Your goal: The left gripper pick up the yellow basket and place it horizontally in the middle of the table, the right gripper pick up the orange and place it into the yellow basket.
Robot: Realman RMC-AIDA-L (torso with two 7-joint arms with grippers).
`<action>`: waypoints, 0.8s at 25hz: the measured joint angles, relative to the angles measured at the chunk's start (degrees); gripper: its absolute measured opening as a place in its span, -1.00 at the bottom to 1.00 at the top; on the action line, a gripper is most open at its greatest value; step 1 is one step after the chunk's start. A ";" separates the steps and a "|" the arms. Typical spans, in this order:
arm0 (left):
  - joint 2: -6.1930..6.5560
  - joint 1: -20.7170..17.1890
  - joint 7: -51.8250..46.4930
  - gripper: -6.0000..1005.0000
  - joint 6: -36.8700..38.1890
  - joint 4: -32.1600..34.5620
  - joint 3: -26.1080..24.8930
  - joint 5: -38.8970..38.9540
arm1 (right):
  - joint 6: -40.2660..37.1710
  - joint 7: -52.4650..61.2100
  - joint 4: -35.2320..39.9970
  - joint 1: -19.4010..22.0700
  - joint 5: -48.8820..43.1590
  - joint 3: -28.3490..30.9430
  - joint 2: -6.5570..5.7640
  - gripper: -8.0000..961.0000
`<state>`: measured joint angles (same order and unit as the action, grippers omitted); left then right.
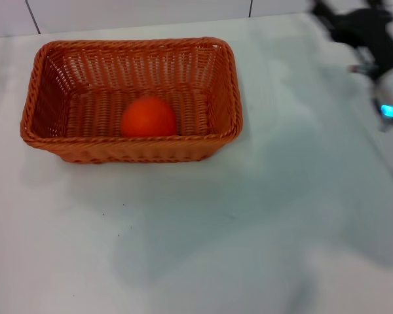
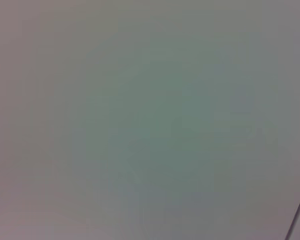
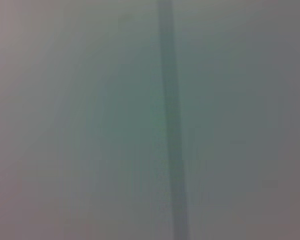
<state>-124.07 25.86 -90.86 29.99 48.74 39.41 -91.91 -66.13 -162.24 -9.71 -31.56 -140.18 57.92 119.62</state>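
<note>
The yellow basket (image 1: 132, 147) is an orange-brown wicker basket lying lengthwise across the white table (image 1: 249, 229), left of centre and toward the far side in the head view. The orange (image 1: 149, 118) rests inside it on the basket floor, near the front wall. My right gripper (image 1: 334, 19) is a black claw on a silver-white wrist with a blue light (image 1: 388, 110). It is raised at the far right, well away from the basket, and looks blurred. My left gripper is out of view. Both wrist views show only a plain pale surface.
A white tiled wall (image 1: 137, 13) runs along the table's far edge behind the basket. A soft shadow lies on the table to the right of and in front of the basket. A dark stripe (image 3: 171, 125) crosses the right wrist view.
</note>
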 joint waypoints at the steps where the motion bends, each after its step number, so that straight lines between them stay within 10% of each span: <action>1: -0.03 -0.03 3.04 0.77 0.05 -0.62 -0.03 2.13 | -1.27 -0.01 1.25 0.75 -0.01 2.18 -0.02 0.98; 11: -0.04 0.14 45.55 0.77 13.86 -14.15 -4.65 32.93 | -6.64 -0.06 4.33 4.76 0.00 10.78 -0.19 0.98; 13: 0.22 0.45 59.18 0.77 28.20 -23.78 -11.35 41.23 | -6.82 -0.06 4.35 4.91 -0.01 10.84 -0.18 0.98; 20: -0.02 -0.26 67.12 0.77 40.64 -33.39 -13.43 46.81 | -6.88 -0.09 4.32 4.97 -0.17 10.67 -0.14 0.98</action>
<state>-124.09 25.61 -23.74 70.63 15.35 25.98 -45.10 -73.01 -162.33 -5.39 -26.59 -140.35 68.59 119.49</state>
